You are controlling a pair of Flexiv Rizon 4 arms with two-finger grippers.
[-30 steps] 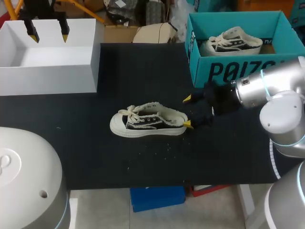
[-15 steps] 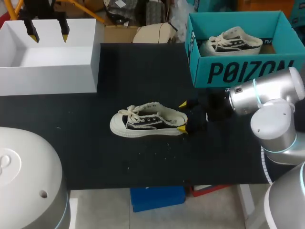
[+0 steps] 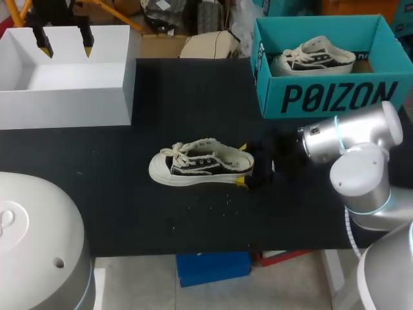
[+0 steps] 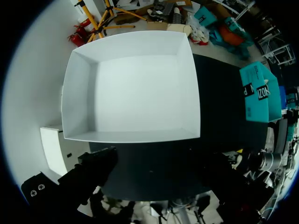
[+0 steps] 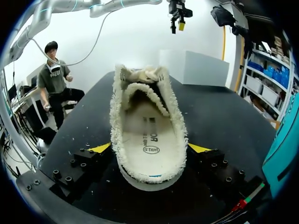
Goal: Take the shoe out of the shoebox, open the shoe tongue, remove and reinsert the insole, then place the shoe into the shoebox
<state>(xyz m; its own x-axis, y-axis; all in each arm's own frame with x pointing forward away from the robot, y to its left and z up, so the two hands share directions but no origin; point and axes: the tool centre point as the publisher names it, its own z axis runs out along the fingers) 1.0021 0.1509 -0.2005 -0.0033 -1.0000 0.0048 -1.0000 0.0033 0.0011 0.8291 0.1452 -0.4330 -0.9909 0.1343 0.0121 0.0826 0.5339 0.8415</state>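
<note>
two yellow tips of our right gripper (image 3: 242, 165) stand spread, flanking the heel of the low cream canvas shoe (image 3: 200, 165), fuzzy-collared, dark-sided, rubber-soled, upright near the middle of the black matte table (image 3: 193, 97), pale insole (image 5: 149, 135) flat inside. a matching shoe (image 3: 316, 57) sits in the teal cardboard shoebox (image 3: 322, 97), far right corner. our left gripper (image 3: 64, 46), spread too, hangs over the white box (image 3: 64, 100), far left.

The shoe (image 3: 200, 165) lies ahead of the right gripper (image 3: 241, 165), heel between its fingers (image 5: 198, 148); the shoebox (image 3: 322, 98), with another shoe (image 3: 313, 57) inside, stands beside.
</note>
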